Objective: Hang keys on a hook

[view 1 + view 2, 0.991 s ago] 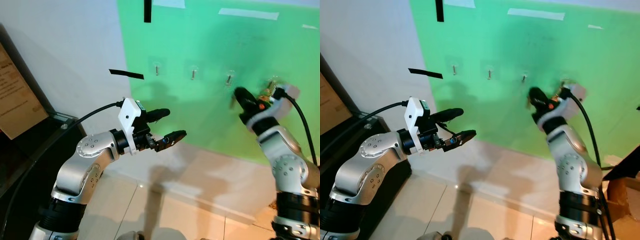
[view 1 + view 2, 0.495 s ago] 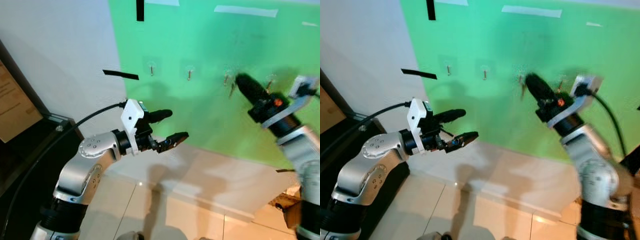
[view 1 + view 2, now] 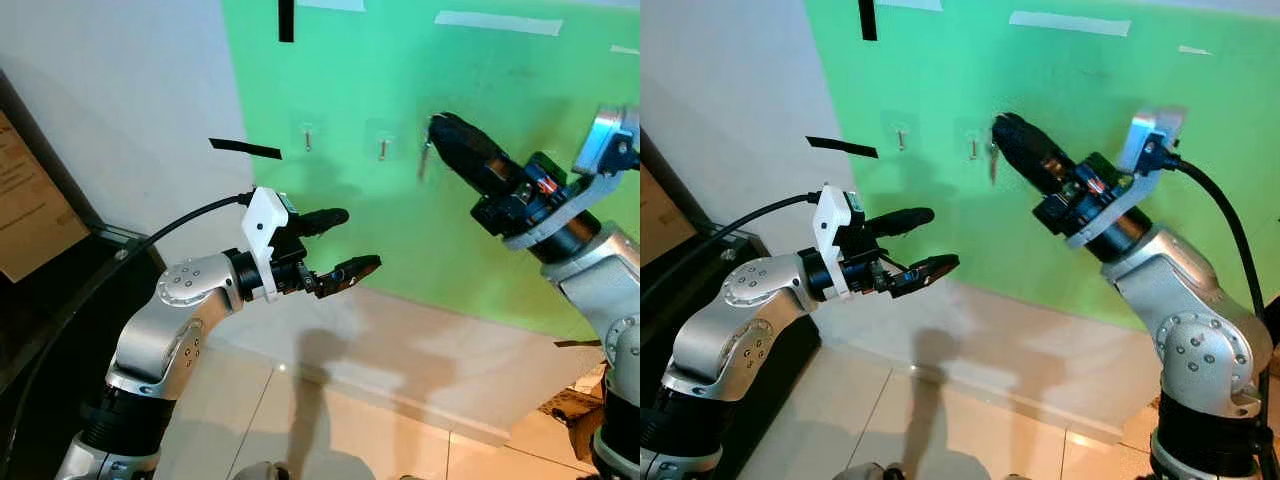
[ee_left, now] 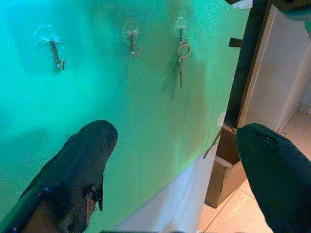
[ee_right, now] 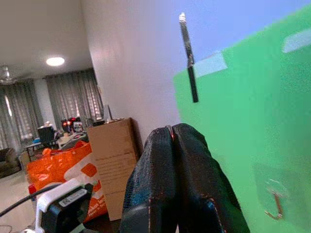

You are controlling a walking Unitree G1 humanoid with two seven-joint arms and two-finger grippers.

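My right gripper (image 3: pixel 440 122) is raised in front of the green board (image 3: pixel 380 60), past the second hook (image 3: pixel 382 148). It is shut, and a thin key (image 3: pixel 992 165) dangles from its tip. The wrist view has its fingers (image 5: pixel 170 145) pressed together. Lower and to the left, my left gripper (image 3: pixel 360 238) stands open and holds nothing. In the left wrist view a second key on a ring (image 4: pixel 182 53) hangs from the hook nearest the board's right edge, with two bare hooks (image 4: pixel 133 43) beside it. The leftmost hook (image 3: pixel 307 137) is bare.
Black tape strips (image 3: pixel 245 149) mark the white wall left of the board. A dark cabinet (image 3: pixel 60 290) with a brown panel (image 3: pixel 25 200) stands at my left. A dark shelf edge (image 4: pixel 248 63) and a cardboard box (image 4: pixel 223 170) sit beyond the board's right end. Tiled floor (image 3: pixel 300 420) lies below.
My right gripper has drawn back from the far right hook and swung left along the board, with a key dangling from it. The left arm has hardly moved.
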